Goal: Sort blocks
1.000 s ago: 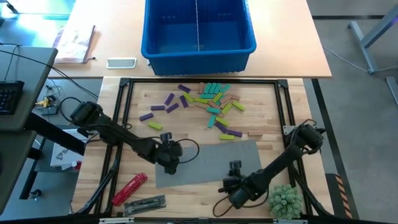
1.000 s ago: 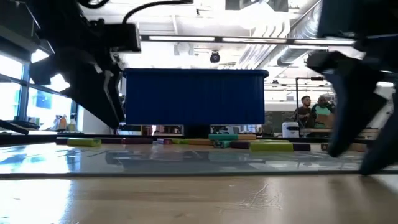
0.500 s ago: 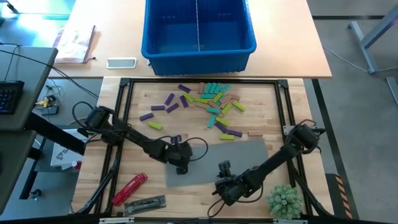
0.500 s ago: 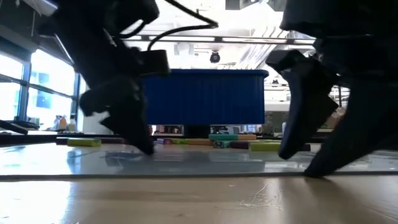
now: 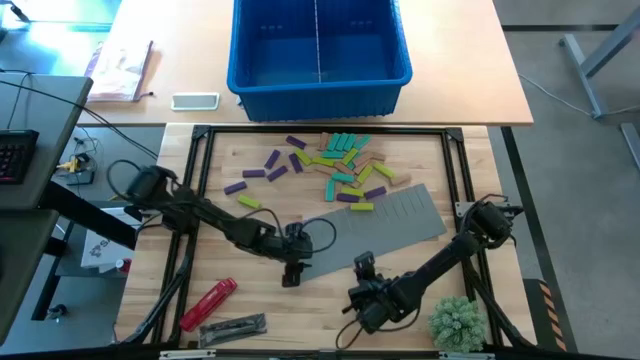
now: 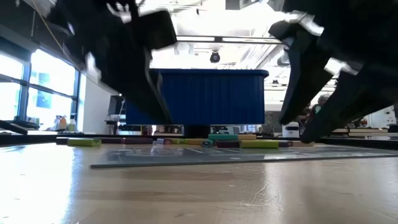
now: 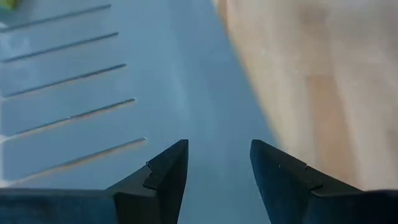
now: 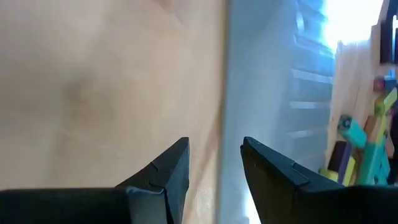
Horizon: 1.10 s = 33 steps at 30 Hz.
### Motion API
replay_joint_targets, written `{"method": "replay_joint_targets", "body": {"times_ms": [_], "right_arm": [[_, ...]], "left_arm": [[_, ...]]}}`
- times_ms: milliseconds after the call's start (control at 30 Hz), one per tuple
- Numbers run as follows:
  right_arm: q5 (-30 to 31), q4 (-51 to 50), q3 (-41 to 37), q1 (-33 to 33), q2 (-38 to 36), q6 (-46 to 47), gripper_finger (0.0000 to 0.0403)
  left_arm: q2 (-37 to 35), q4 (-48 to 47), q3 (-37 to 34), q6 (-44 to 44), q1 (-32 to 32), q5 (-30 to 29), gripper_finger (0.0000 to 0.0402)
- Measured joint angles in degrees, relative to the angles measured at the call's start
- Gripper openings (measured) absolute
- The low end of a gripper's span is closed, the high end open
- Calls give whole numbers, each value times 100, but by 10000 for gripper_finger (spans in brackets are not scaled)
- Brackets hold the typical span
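So the blocks (image 5: 335,165) are all sitting in a loose scatter on the wooden table (image 5: 440,160), toward the far side, just in front of the big blue bin (image 5: 318,45); purple ones mostly off to the left of the pile, teal, lime and tan ones bunched in the middle; a lime one lies right against the far edge of the grey mat (image 5: 375,225). The bin itself looks like it has a divider down the middle and nothing in it that I can see.

The mat lies tilted across the middle of the table, with thin slits cut into it. Both grippers are down at its near edge; the left gripper (image 5: 291,273) hovers at the mat's near-left corner, and in its wrist view the fingers (image 7: 163,177) stand apart with only mat and bare wood showing in the gap, so it's released, gripping nothing. The right gripper (image 5: 363,266) is just beside the mat's near edge, a bit right of the left one; its fingers (image 8: 171,168) are also parted, straddling the line where mat meets wood, nothing pinched between them.

From the low view the blocks (image 6: 205,143) show as a thin colourful row behind the mat, under the bin, with both arms looming dark up front.

A red cylindrical tool (image 5: 207,302) lies on the near-left of the table, and a green fuzzy plant thing (image 5: 459,322) sits at the near-right corner.
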Motion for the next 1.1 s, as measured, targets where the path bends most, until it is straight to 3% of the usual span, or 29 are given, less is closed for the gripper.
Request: {"method": "replay_joint_targets", "body": {"times_ms": [100,200,333,533,733,933,1100], "right_arm": [[-99,555,81,61,-9,-118,133],[-135,1202,57,70,14,-416,133],[-103,1876,55,-3,245,-764,133],[105,2806,50,-269,684,-1293,133],[104,3511,50,-502,841,-1856,133],[74,3689,50,-758,846,-2137,133],[-312,3668,50,-907,847,-2261,133]], "left_arm": [[-540,-540,13,67,-98,-485,158],[-927,-1395,11,140,-177,-1461,158],[-1075,-2532,11,-297,53,-2286,158],[-988,-2810,-627,-937,477,-2325,158],[-936,-2135,-1483,-1555,773,-2030,158],[-870,-853,-1952,-1418,750,-1893,158],[-850,-616,-1990,-1299,689,-1329,158]]}}
